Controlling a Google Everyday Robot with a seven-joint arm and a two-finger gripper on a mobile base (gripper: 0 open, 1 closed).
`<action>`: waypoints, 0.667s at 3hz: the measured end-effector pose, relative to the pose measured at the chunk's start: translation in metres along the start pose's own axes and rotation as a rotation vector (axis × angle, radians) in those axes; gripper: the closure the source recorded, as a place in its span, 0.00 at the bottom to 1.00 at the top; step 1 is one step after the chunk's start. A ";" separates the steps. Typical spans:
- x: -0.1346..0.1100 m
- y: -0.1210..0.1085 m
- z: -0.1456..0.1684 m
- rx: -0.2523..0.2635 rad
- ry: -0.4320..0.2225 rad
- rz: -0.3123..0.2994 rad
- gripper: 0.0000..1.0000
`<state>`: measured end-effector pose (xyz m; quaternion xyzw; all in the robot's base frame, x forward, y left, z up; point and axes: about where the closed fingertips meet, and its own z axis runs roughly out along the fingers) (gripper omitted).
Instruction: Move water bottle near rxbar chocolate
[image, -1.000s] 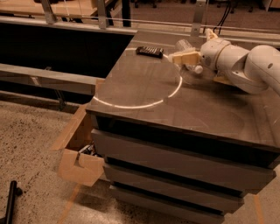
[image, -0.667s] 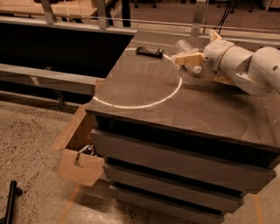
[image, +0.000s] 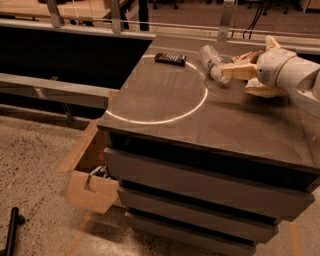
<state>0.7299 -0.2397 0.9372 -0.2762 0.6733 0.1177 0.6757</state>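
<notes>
Water bottle (image: 212, 62) lay tilted on the desk (image: 200, 120), a little apart from the rxbar chocolate (image: 170, 58), with the tool (image: 234, 79) beside it. The tool was open, not gripping it. Being round, it could roll off if knocked. A second earlier the tool had covered more of the bottle.

Clear ribbed water bottle (image: 212, 61), dark rxbar chocolate (image: 170, 58) with light lettering, cream gripper (image: 238, 80) beside the bottle, grey-brown table (image: 200, 125)
</notes>
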 end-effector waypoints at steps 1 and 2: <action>0.009 -0.016 -0.036 0.088 0.075 0.045 0.00; 0.008 -0.016 -0.035 0.087 0.073 0.044 0.00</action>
